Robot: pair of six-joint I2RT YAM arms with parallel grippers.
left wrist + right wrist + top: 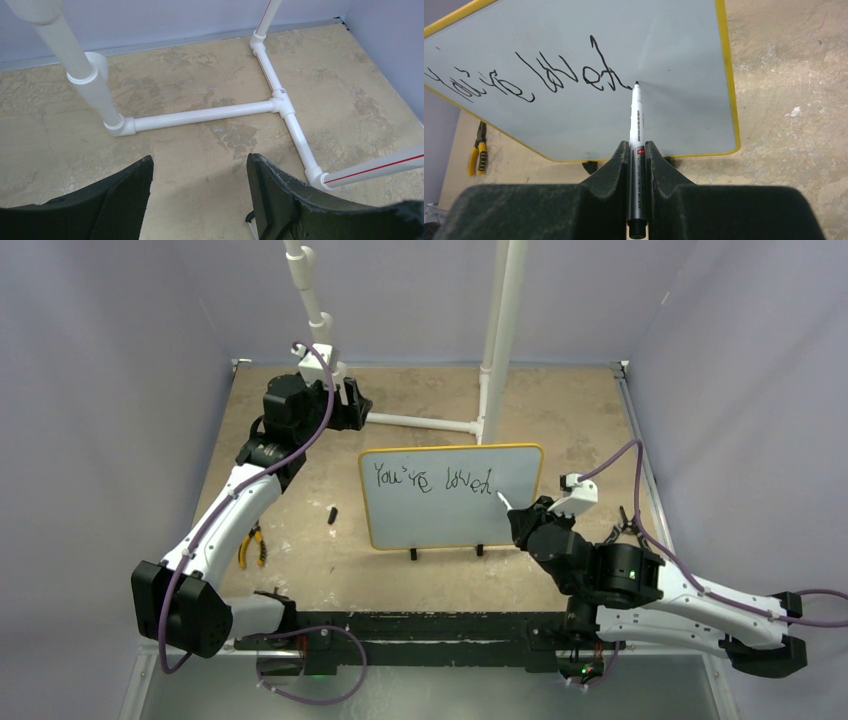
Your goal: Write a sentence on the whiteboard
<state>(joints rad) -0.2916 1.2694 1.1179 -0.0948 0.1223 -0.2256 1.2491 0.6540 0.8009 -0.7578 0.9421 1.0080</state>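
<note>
The whiteboard with its yellow frame stands upright on two black feet mid-table. One line of black script, "You're loved", runs across its upper part; it also shows in the right wrist view. My right gripper is shut on a white and grey marker. The marker's black tip touches the whiteboard just right of the last letter. In the top view the right gripper is at the board's lower right. My left gripper is open and empty over bare table at the back left.
A white PVC pipe frame lies on the table behind the board, with uprights rising from it. A small black cap and yellow-handled pliers lie left of the board. Purple walls enclose the table.
</note>
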